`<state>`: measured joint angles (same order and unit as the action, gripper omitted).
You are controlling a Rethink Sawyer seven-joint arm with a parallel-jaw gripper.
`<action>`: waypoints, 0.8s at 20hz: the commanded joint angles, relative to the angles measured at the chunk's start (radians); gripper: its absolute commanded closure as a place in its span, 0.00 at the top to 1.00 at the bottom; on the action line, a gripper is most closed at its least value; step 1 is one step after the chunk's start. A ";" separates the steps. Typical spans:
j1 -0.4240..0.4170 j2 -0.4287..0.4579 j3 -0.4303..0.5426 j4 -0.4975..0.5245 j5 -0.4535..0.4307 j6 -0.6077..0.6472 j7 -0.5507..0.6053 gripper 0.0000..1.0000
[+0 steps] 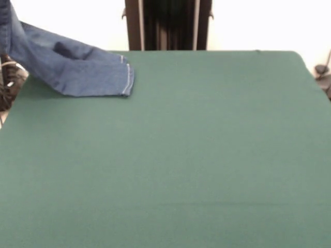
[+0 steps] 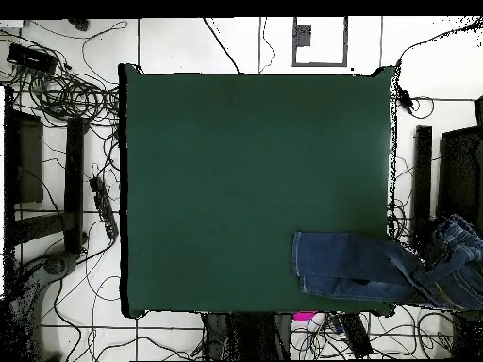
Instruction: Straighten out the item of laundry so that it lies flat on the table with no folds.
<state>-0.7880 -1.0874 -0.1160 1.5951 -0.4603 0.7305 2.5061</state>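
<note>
Seeing no hand, I'd drag the jeans point(image 1: 77, 70) fully onto the bench point(image 1: 181, 155), then spread both legs.

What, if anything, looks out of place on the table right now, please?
The jeans lie only partly on the table: one leg rests at a corner, the rest trails past the edge. No gripper shows.

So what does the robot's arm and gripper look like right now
Neither the arm nor the gripper shows in either view. All that appears of the robot is its dark pedestal with pale upright strips, beyond the green table. The blue jeans trail off the table's corner.
</note>
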 commanded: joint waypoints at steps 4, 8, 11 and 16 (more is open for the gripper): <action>0.015 0.030 0.167 -0.092 -0.154 0.092 -0.475 0.00; 0.001 0.042 0.195 -0.147 -0.185 0.102 -0.518 0.00; -0.026 0.062 0.242 -0.191 -0.194 0.080 -0.562 0.00; -0.054 0.099 0.296 -0.266 -0.194 0.082 -0.637 0.00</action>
<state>-0.8374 -1.0356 0.0124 1.4460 -0.6110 0.7313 2.3146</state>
